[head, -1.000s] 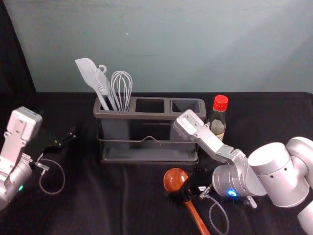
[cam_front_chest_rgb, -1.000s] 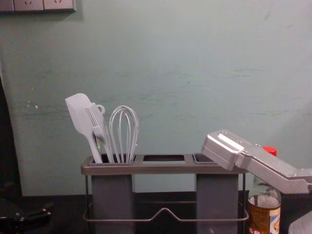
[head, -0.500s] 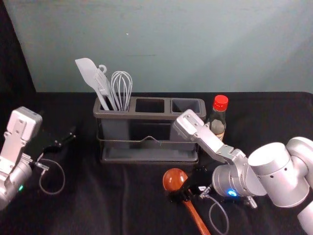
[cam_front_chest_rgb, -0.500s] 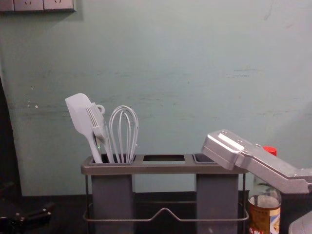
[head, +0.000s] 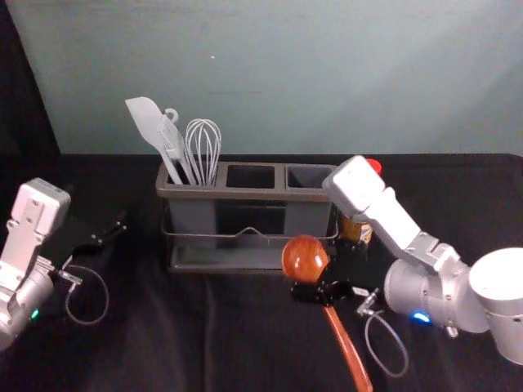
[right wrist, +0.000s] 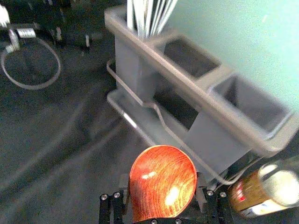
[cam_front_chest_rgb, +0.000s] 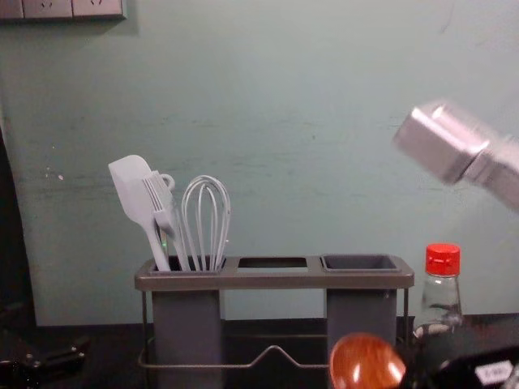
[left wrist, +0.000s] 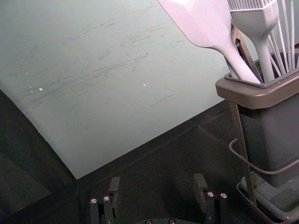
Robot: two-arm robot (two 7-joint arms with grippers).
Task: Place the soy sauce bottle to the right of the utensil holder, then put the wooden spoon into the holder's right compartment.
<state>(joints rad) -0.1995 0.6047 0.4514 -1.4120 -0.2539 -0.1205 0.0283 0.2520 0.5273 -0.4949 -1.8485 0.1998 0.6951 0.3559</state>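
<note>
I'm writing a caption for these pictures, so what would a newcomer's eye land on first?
Probably the glossy orange-brown wooden spoon, held in the right gripper in front of the utensil holder. Next, the bright red cap of the bottle to the holder's right, then the pale spatula and whisk rising from its left compartment.

Wall: grey-green, upright behind the table; dark scuffs and a few pale specks.
Wall sockets: a row at the chest view's upper left corner.
Tabletop: black cloth, softly creased.
Left edge: black drape, head view.
Light: soft shadow, head view's upper right.
</note>
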